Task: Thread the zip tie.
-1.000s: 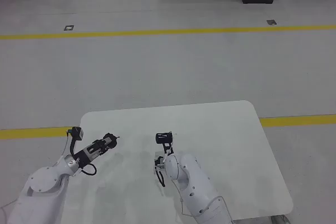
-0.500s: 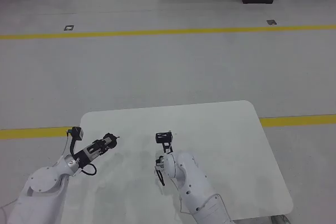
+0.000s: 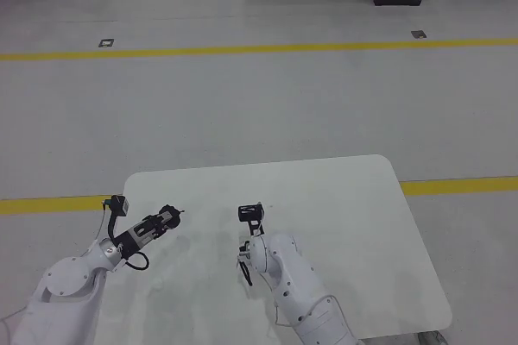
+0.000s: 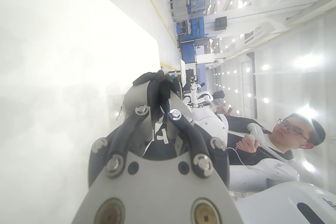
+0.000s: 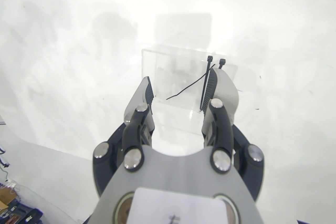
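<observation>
Two black zip ties stand leaning inside a small clear box (image 5: 162, 62) on the white table (image 3: 345, 198). One zip tie (image 5: 208, 70) is nearly straight, its head up by the box's far rim. The other zip tie (image 5: 187, 87) curves across the box, its thin tail free. My right gripper (image 5: 181, 86) hangs open just above the box, one finger (image 5: 214, 83) right beside the straight tie and apart from it. My left gripper (image 3: 168, 216) hovers near the table's left edge, shut; in the left wrist view I see a black object between its black fingertips (image 4: 160, 79).
The table is white with rounded corners, and its right half (image 3: 371, 241) is bare. Yellow floor lines (image 3: 259, 49) run beyond the table. The two arms are roughly a hand's width apart.
My right arm has shifted very slightly to the left over the box. The left arm has not moved.
</observation>
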